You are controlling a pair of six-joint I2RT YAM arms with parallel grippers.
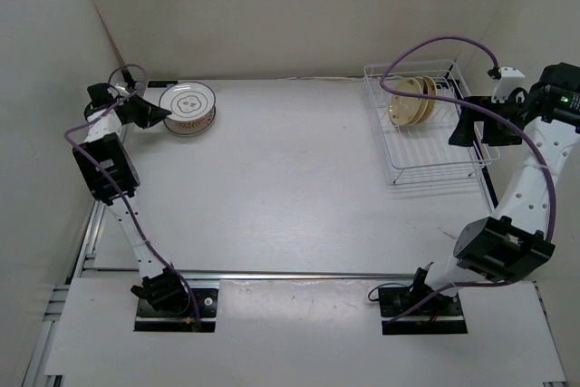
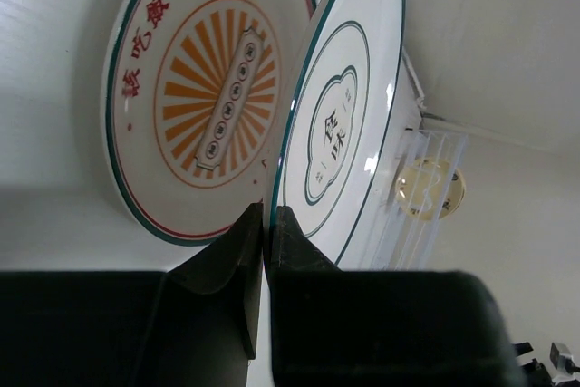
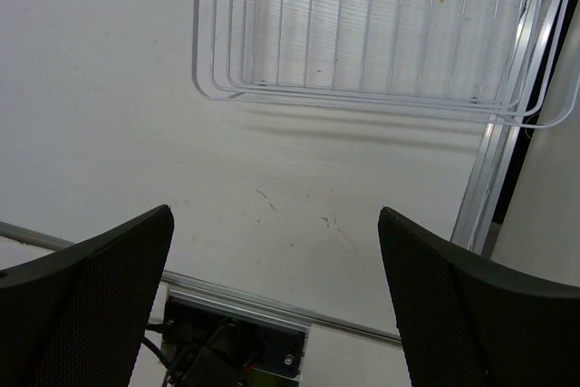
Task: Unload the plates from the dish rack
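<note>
At the table's far left my left gripper [image 1: 156,114] is shut on the rim of the white plate with thin dark rings [image 1: 188,102]. In the left wrist view the black fingers [image 2: 237,246] pinch this plate [image 2: 337,124] at its edge, and it tilts over the orange sunburst plate [image 2: 195,88] lying flat beneath. The white wire dish rack [image 1: 433,153] stands at the far right with three tan-yellow plates [image 1: 410,101] upright in its back part. My right gripper [image 1: 469,126] hovers open over the rack's right side; the right wrist view shows its jaws [image 3: 275,224] wide apart, nothing between them, the rack [image 3: 362,88] ahead.
White walls enclose the table at the back and both sides. An aluminium rail [image 1: 299,275] runs along the near edge by the arm bases. Purple cables [image 1: 435,43] loop over both arms. The rack with a tan plate [image 2: 431,188] shows far off in the left wrist view.
</note>
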